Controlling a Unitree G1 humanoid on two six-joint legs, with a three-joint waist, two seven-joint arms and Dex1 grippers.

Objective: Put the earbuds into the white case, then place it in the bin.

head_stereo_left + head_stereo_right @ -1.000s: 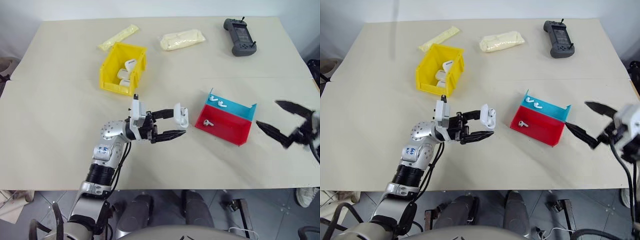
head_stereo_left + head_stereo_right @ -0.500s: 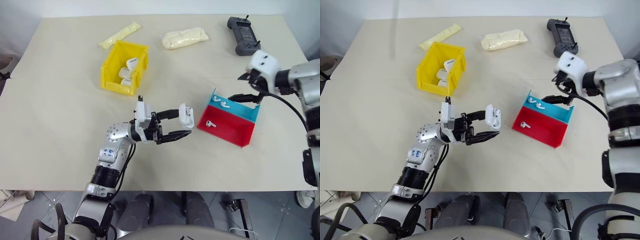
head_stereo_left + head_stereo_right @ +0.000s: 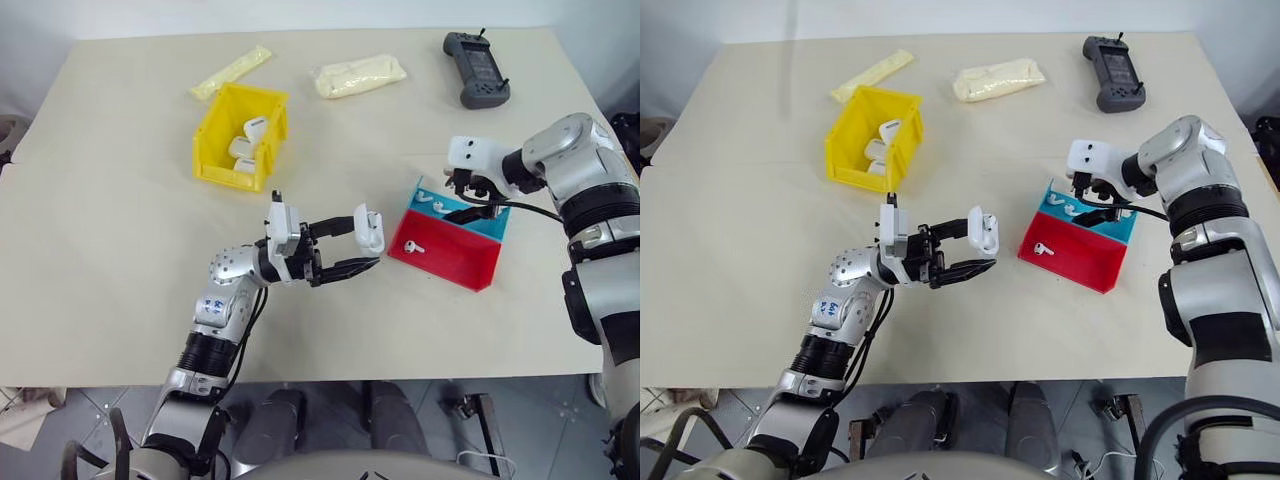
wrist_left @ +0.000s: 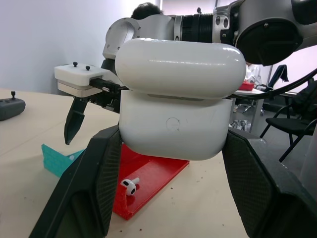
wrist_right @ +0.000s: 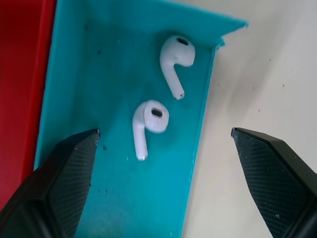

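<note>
Right pincer [image 5: 161, 188]: newly swung in, wide, over two earbuds [image 5: 148, 121] in tray [image 3: 470, 262] (pickup imminent). Left pincer [image 3: 366, 248]: unmoved, clamping white case [image 3: 369, 229] above bench [image 3: 120, 250].

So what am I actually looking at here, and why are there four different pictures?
It is a humanoid robot working at a table. Two pictures come from cameras in its head, looking down over both arms. The other two come from small cameras on its wrists, looking out between each gripper's two black fingers.

The left gripper is shut on a white case for earbuds, held up above the table with its lid ajar. The right gripper hangs open over a red-and-teal tray. Its wrist camera shows two earbuds lying on the teal part; a third lies on the red part.

Further back are a yellow bin with a few white cases in it, two pale packets and a dark handheld controller.
</note>
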